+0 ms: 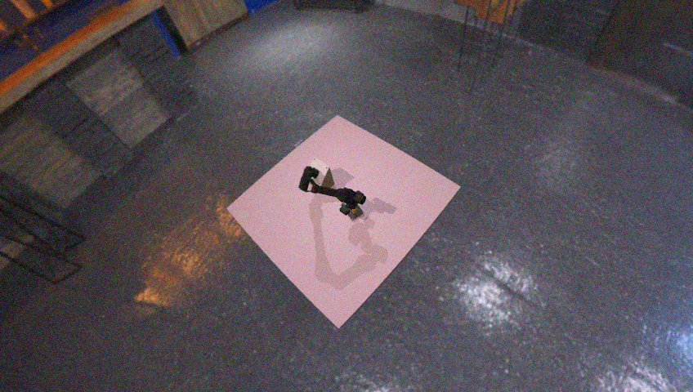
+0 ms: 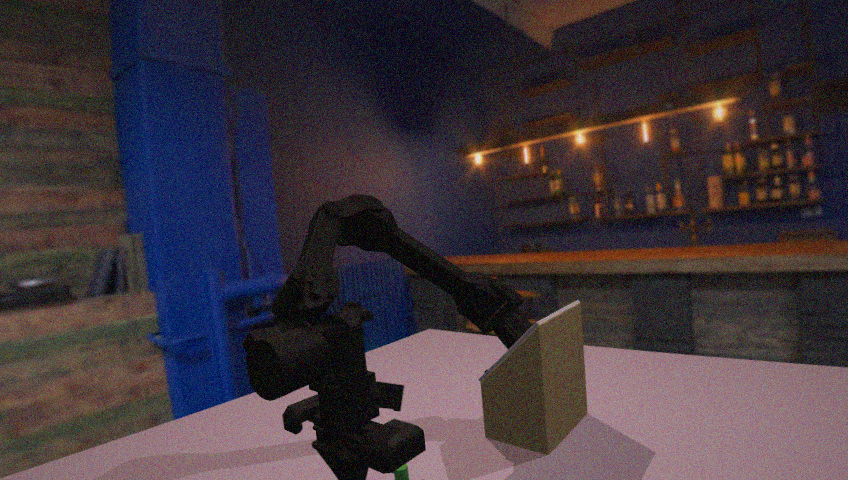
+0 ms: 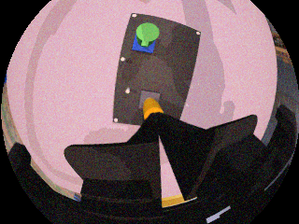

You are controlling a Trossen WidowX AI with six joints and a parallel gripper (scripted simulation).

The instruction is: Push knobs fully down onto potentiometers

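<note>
The dark circuit board (image 3: 163, 70) stands over the pink surface in the wrist view. A green knob (image 3: 148, 33) (image 2: 401, 473) stands above a blue potentiometer (image 3: 136, 46) at the board's far end, its narrower stem showing below the cap. An orange knob (image 3: 151, 106) stands at a grey potentiometer (image 3: 149, 96) at the near end. My gripper (image 3: 155, 118) is shut with nothing between the fingers. Its tips are at the orange knob's top and partly cover it; whether they touch it cannot be told. The orange knob's seating is hidden.
A tan wedge-shaped block (image 2: 535, 398) (image 1: 328, 180) with a sloped top stands on the pink table top (image 2: 684, 404) (image 1: 340, 291), near the arm's base. Small white pegs mark the circuit board's corners and left edge in the wrist view.
</note>
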